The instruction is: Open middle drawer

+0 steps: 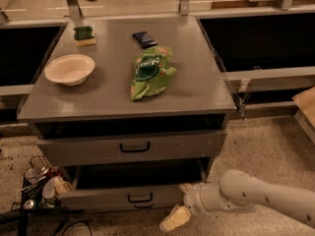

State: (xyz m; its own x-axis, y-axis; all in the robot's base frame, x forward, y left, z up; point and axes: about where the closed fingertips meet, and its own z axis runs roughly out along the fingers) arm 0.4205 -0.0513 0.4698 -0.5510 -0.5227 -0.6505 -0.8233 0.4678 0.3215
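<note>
middle drawer (98, 199): matt grey | tool (173, 219) beside its front: smooth cream plastic

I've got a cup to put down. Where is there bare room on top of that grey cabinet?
Widest bare patch on the cabinet top: right of the green bag. Also the front strip before the bowl. Crowded at the back, by the sponge and packet. The gripper is low, by the open middle drawer.

Nothing legible anywhere: print on the green bag (150, 73) not to be made out, nothing readable on the small dark packet (144, 39). No label or number to be seen on the middle drawer (98, 199) front. Gripper (174, 219) unmarked as well, low near the floor, just below that drawer's right front corner.
</note>
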